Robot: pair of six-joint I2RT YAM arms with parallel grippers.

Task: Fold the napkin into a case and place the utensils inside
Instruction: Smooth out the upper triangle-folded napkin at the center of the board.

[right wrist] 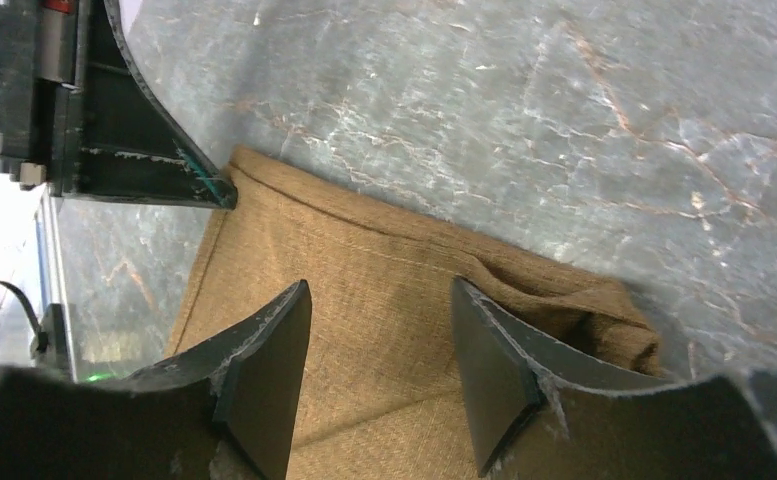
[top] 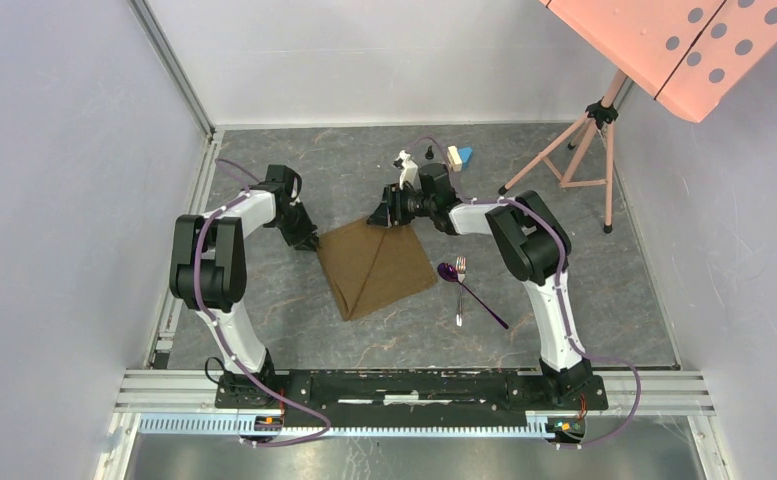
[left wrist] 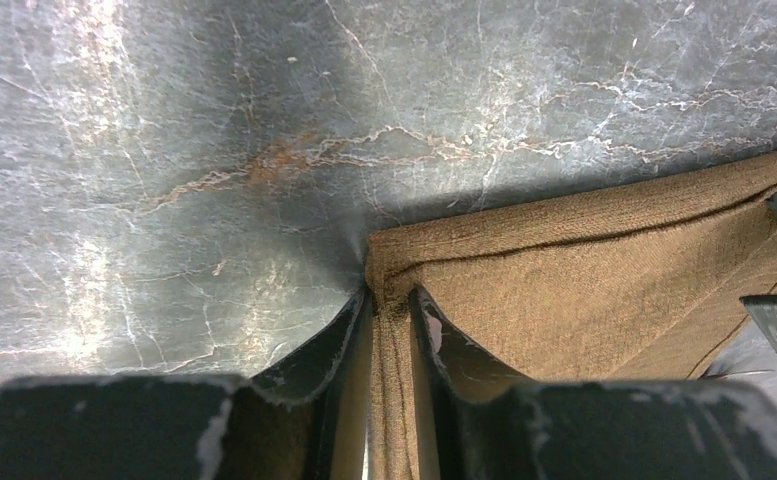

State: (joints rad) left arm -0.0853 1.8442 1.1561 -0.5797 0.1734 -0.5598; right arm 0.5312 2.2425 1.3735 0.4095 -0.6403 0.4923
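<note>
The brown napkin (top: 376, 266) lies as a diamond on the marble table, with a crease running down its middle. My left gripper (top: 309, 243) is at its left corner. In the left wrist view this gripper (left wrist: 391, 302) is slightly open around a fold of the napkin (left wrist: 584, 270). My right gripper (top: 380, 218) hovers at the far corner. Its jaws (right wrist: 379, 290) stand open over flat napkin cloth (right wrist: 364, 235), with a bunched fold to their right. The purple spoon (top: 448, 270) and silver fork (top: 460, 290) lie side by side just right of the napkin.
Small white and blue toy blocks (top: 456, 155) sit behind the right arm. A pink stand's tripod (top: 584, 150) is at the back right, its pink perforated board (top: 684, 40) overhanging. Walls close in left and right. A metal rail (top: 414, 395) runs along the near edge.
</note>
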